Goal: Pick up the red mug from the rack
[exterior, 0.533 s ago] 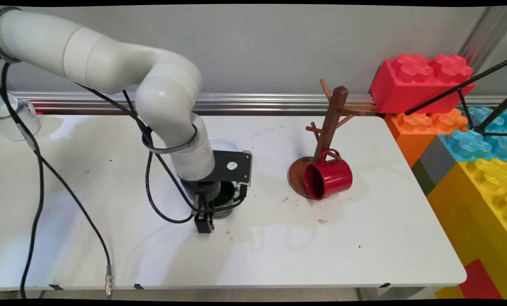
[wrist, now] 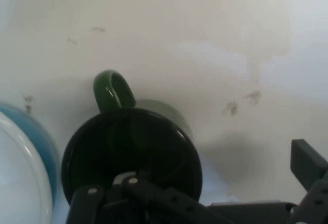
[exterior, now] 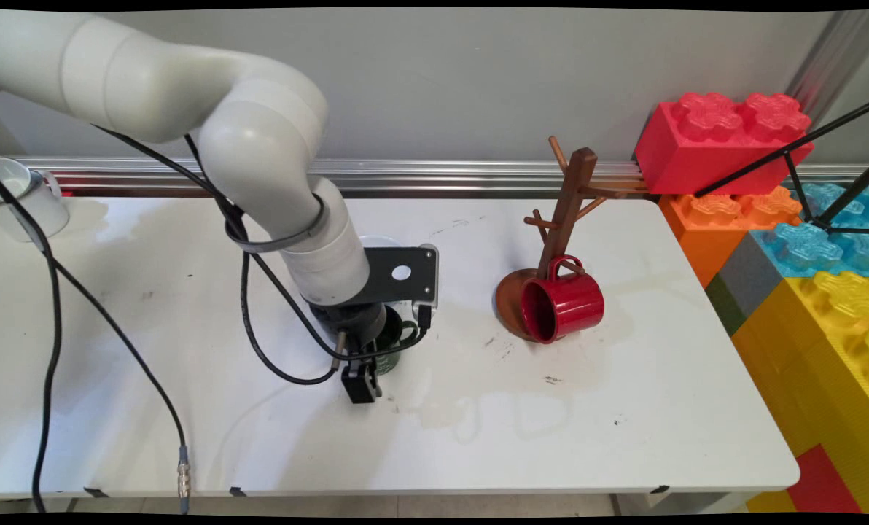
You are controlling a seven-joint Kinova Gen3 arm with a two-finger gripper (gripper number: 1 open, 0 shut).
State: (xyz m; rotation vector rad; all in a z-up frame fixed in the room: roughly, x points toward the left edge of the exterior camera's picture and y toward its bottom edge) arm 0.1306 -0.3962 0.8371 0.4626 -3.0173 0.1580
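Firstly, worktop [exterior: 624, 408]: a white surface with faint scuff marks is presented; all items listed below are carried on it or stand at its edge.
Toy blocks [exterior: 726, 138]: a stack of large coloured bricks is seen at the right end of the worktop.
Mug tree [exterior: 567, 204]: a brown wooden stand is set right of centre, well apart from the gripper.
Red mug [exterior: 566, 306]: it is laid on its side against the base of the mug tree, with its mouth turned to the left.
Bowl [wrist: 20, 167]: a white bowl with a blue outside is placed just beside the green mug and is largely hidden by the arm in the main view.
Green mug [wrist: 130, 147]: it is stood upright near the worktop's centre, directly beneath the gripper.
Gripper [exterior: 361, 379]: the jaws are spread wide, one finger over the mug's mouth and the other outside its wall; nothing is clamped.
Handle [wrist: 111, 90]: it is turned away from the fingers.
Handling: the green mug is judged rigid, glazed, slippery and breakable; a hold across the wall at the rim is advised.
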